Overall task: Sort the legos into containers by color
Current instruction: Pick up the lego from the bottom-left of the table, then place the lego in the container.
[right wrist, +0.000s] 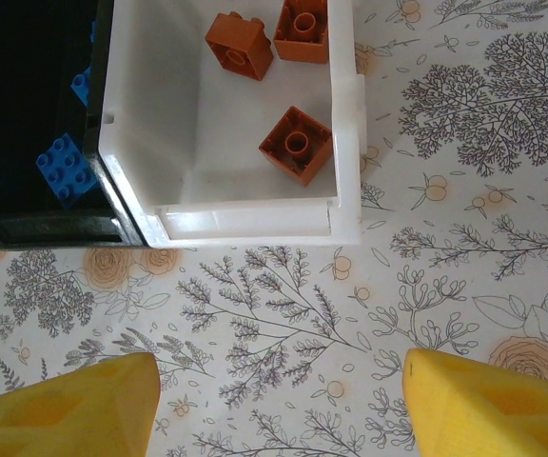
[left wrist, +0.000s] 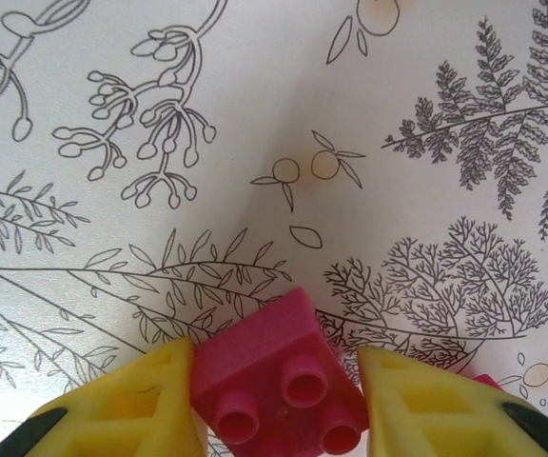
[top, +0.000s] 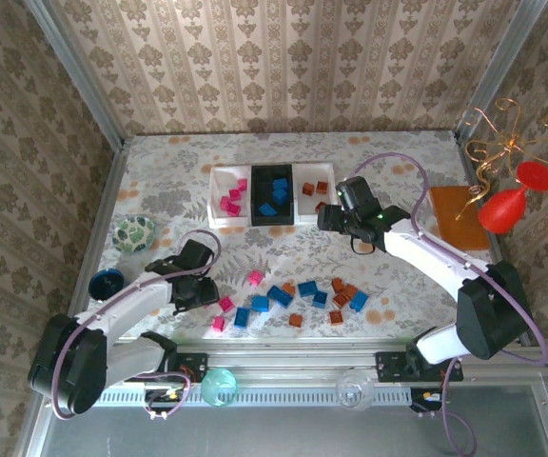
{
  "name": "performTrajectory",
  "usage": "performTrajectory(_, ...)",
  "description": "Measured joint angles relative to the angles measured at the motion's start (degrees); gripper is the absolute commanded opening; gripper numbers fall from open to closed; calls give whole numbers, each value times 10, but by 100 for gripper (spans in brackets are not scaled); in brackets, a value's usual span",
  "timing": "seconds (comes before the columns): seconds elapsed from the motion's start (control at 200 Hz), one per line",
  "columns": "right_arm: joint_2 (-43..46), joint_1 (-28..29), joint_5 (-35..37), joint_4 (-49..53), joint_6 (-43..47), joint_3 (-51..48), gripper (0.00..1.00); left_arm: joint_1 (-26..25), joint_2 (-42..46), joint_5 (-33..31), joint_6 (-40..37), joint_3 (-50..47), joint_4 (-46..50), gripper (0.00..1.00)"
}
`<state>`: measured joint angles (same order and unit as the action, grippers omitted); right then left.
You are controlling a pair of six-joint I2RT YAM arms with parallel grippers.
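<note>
Left claw (left wrist: 279, 379) pinching pink brick (left wrist: 272, 367), yellow pads (left wrist: 150, 400) touching both its sides, at near left of counter (left wrist: 255, 95). Right claw (right wrist: 279, 395) spread, empty, over counter just beside white tray (right wrist: 348, 143) with three orange bricks (right wrist: 296, 143). Black tray (right wrist: 36, 228) next to it holds blue bricks (right wrist: 63, 169). Loose bricks (top: 307, 290) lie between arms.

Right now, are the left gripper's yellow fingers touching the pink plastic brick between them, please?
Touching: left wrist view shows both yellow fingers flush against the pink brick.
</note>
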<state>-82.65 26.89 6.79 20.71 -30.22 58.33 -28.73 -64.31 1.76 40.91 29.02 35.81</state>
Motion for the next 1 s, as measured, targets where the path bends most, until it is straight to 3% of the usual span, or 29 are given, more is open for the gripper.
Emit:
performTrajectory(0.145, 0, 0, 0, 0, 0, 0, 70, 1, 2, 0, -7, 36, 10, 29)
performTrajectory(0.35, 0, 0, 0, -1, 0, 0, 70, 14, -41, -15, -48, 181, -20, 28)
performTrajectory(0.78, 0, 0, 0, -9, -2, -14, 70, 81, -331, -46, -134, 429, -139, 28)
performTrajectory(0.905, 0, 0, 0, -8, -3, -16, 70, 86, -401, -49, -144, 481, -145, 33)
performTrajectory(1.0, 3, 0, 0, -8, -5, -17, 70, 86, -441, -51, -154, 519, -145, 45)
